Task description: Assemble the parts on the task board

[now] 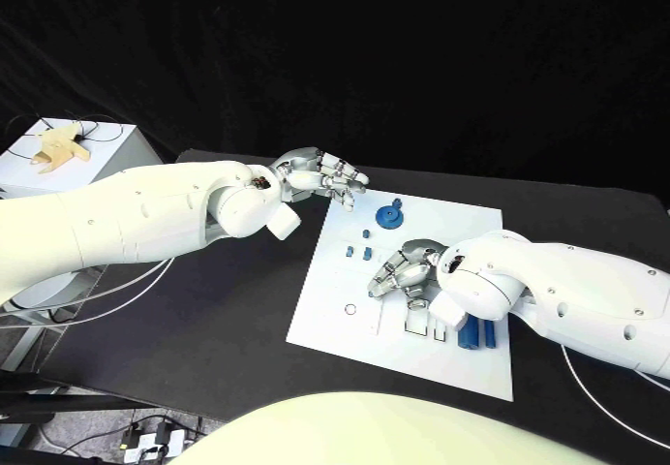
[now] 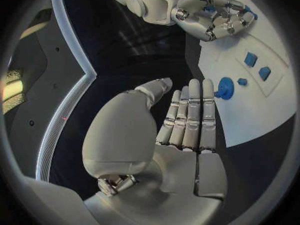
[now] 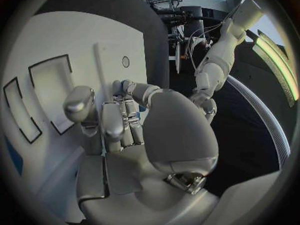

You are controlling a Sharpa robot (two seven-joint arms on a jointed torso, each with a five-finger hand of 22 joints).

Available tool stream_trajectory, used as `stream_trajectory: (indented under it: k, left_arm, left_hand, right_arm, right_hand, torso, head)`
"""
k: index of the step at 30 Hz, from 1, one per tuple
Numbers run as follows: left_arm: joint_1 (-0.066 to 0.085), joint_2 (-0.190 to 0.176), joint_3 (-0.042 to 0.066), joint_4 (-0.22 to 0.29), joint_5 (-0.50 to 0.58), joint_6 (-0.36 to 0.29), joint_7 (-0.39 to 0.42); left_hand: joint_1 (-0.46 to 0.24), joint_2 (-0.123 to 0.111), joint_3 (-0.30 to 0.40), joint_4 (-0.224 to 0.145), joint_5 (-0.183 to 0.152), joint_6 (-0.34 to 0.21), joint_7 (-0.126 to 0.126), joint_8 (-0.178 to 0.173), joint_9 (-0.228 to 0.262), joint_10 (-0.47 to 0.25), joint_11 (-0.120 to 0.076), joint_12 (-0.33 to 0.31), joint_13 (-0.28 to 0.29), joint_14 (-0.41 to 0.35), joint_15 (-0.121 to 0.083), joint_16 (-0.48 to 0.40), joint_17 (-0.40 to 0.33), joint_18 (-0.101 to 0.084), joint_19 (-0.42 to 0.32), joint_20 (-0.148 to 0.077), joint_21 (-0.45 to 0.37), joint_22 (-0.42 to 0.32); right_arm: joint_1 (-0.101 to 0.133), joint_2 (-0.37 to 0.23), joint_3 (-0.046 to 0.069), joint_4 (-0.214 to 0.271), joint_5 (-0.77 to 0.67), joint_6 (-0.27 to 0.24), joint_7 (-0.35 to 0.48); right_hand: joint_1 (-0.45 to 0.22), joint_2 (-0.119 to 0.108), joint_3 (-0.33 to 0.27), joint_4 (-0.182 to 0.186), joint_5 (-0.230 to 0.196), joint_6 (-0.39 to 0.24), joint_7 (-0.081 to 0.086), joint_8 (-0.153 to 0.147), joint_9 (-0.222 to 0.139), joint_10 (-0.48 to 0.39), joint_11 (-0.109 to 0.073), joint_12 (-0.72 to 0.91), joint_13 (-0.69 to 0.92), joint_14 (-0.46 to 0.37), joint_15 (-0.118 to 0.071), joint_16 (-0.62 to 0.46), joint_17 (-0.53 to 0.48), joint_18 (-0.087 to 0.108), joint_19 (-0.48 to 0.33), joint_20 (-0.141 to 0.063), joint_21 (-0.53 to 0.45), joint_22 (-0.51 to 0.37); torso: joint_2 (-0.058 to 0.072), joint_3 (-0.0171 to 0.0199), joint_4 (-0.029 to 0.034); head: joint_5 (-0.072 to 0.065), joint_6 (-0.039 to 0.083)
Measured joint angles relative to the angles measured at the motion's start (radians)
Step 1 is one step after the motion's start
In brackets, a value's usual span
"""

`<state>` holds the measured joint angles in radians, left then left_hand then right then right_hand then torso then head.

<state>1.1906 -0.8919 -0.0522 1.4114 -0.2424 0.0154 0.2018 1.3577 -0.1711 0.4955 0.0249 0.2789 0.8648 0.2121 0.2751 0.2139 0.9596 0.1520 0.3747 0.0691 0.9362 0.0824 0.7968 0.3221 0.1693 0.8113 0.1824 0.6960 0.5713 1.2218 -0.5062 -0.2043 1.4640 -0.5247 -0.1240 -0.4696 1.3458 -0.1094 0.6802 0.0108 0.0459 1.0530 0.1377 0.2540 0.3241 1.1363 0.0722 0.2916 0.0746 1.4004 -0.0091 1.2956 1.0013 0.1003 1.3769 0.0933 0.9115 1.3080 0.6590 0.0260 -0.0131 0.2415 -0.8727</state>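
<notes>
the task board [image 1: 419, 358], a flat white plate on the black table [image 1: 209, 339], carries thin outlined recesses. nearest the robot, long blue bars [image 1: 476, 333] stand side by side just by the right arm's wrist. the right hand [image 1: 405, 272] hangs over the middle of the board, its silver fingers curled inward. the right wrist view adds what the head view cannot: a small blue part [image 3: 132, 116] sits tucked between those bent fingers [image 3: 112, 122], so the hand pinches it, above dark-outlined rectangular pockets [image 3: 53, 92] and a small ring mark [image 3: 125, 61] on the plate.

further out, small blue blocks [image 1: 366, 253] lie on the board, and beyond them a blue toothed gear [image 1: 389, 214] with a raised hub. the left hand [image 1: 321, 176] hovers by the board's far left corner. the left wrist view shows its fingers [image 2: 190, 116] straight and lying side by side, thumb off to one side, nothing in the smooth metal palm, with the gear just past the fingertips. far left, a white box [image 1: 70, 155] holds a tan piece.
</notes>
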Motion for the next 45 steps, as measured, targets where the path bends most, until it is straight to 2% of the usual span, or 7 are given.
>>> stream_trajectory:
  k: [30, 35, 39, 40, 43, 45]
  left_arm:
    - [0.000, -0.001, 0.000, 0.002, -0.001, 0.001, -0.003]
    - [0.000, -0.001, 0.000, 0.002, -0.001, 0.002, -0.004]
    - [0.000, -0.001, 0.000, 0.001, -0.002, 0.003, -0.005]
    - [0.000, -0.001, 0.000, 0.001, -0.002, 0.003, -0.005]
    - [0.000, -0.001, 0.000, 0.001, -0.002, 0.003, -0.005]
    - [0.000, -0.001, 0.000, 0.001, -0.002, 0.004, -0.006]
  left_hand:
    - [0.000, 0.000, 0.000, 0.000, 0.000, 0.000, 0.000, 0.000, 0.000, 0.000, 0.000, 0.000, 0.000, 0.000, 0.000, 0.000, 0.000, 0.000, 0.000, 0.000, 0.000, 0.000]
    - [0.000, 0.000, 0.000, 0.000, 0.000, 0.000, 0.000, 0.000, -0.001, 0.000, 0.000, 0.000, 0.000, 0.000, 0.000, 0.000, 0.002, 0.000, 0.000, 0.000, 0.000, 0.000]
    - [0.000, 0.000, 0.000, 0.000, 0.000, 0.000, 0.000, 0.000, -0.001, 0.000, 0.000, 0.000, 0.000, 0.000, 0.000, 0.000, 0.002, 0.000, 0.000, 0.000, 0.000, 0.000]
    - [0.000, 0.000, 0.000, 0.000, 0.000, 0.000, 0.000, 0.000, -0.001, 0.000, 0.000, 0.000, 0.000, 0.000, 0.000, 0.000, 0.002, 0.000, 0.000, 0.000, 0.000, 0.000]
    - [0.000, 0.000, 0.000, 0.000, 0.000, 0.000, 0.000, 0.000, -0.001, 0.000, 0.000, 0.000, 0.000, 0.000, 0.000, 0.000, 0.002, 0.000, 0.000, 0.000, 0.000, 0.000]
    - [0.000, 0.000, 0.000, 0.000, 0.000, 0.000, 0.000, 0.000, -0.001, 0.000, 0.000, 0.000, 0.000, 0.000, 0.000, 0.000, 0.002, 0.000, 0.000, 0.000, 0.000, 0.000]
  right_arm:
    - [-0.001, 0.013, -0.005, -0.003, -0.064, -0.008, 0.001]
    - [-0.003, 0.013, -0.005, 0.004, -0.098, -0.021, 0.010]
    - [-0.005, 0.011, -0.006, 0.004, -0.128, -0.035, 0.017]
    - [-0.005, 0.011, -0.006, 0.004, -0.136, -0.038, 0.018]
    - [-0.005, 0.010, -0.005, 0.007, -0.160, -0.045, 0.024]
    - [-0.006, 0.010, -0.005, 0.008, -0.175, -0.050, 0.028]
  right_hand:
    - [-0.002, -0.002, 0.000, -0.006, 0.001, -0.001, 0.003, -0.001, 0.002, 0.007, 0.000, -0.003, 0.001, 0.004, 0.004, 0.000, 0.007, 0.000, 0.000, 0.000, 0.000, 0.000]
    - [-0.002, -0.002, -0.017, -0.023, 0.001, -0.002, 0.003, -0.001, 0.015, 0.017, -0.001, 0.007, 0.007, 0.009, -0.002, 0.008, 0.022, 0.000, 0.000, 0.000, 0.020, 0.000]
    - [-0.013, 0.002, -0.041, -0.046, 0.012, -0.008, -0.004, 0.002, 0.026, 0.019, -0.002, 0.035, 0.028, 0.015, -0.008, 0.008, 0.032, 0.000, 0.004, -0.004, 0.029, 0.000]
    - [-0.015, -0.001, -0.049, -0.055, 0.014, -0.007, -0.005, 0.002, 0.025, 0.035, -0.015, 0.052, 0.045, 0.016, -0.009, 0.009, 0.033, 0.000, 0.006, -0.006, 0.029, 0.000]
    - [-0.011, -0.010, -0.066, -0.071, 0.017, -0.012, -0.011, 0.002, 0.025, 0.038, -0.019, 0.071, 0.048, 0.020, -0.013, 0.012, 0.036, 0.000, 0.007, -0.007, 0.029, 0.000]
    - [-0.011, -0.010, -0.077, -0.083, 0.018, -0.014, -0.013, 0.002, 0.028, 0.022, -0.029, 0.117, 0.079, 0.023, -0.016, 0.012, 0.041, 0.000, 0.011, -0.011, 0.035, 0.000]
  torso:
    - [0.000, -0.0001, -0.0002]
    - [0.000, 0.0004, -0.0002]
    - [0.000, 0.0004, -0.0001]
    - [0.000, 0.0004, -0.0001]
    - [0.000, 0.0004, -0.0002]
    - [0.000, 0.0004, -0.0002]
  head:
    - [0.004, 0.000]
    - [0.004, 0.000]
    - [0.003, 0.000]
    - [0.003, 0.000]
    - [0.003, 0.000]
    - [0.003, 0.000]
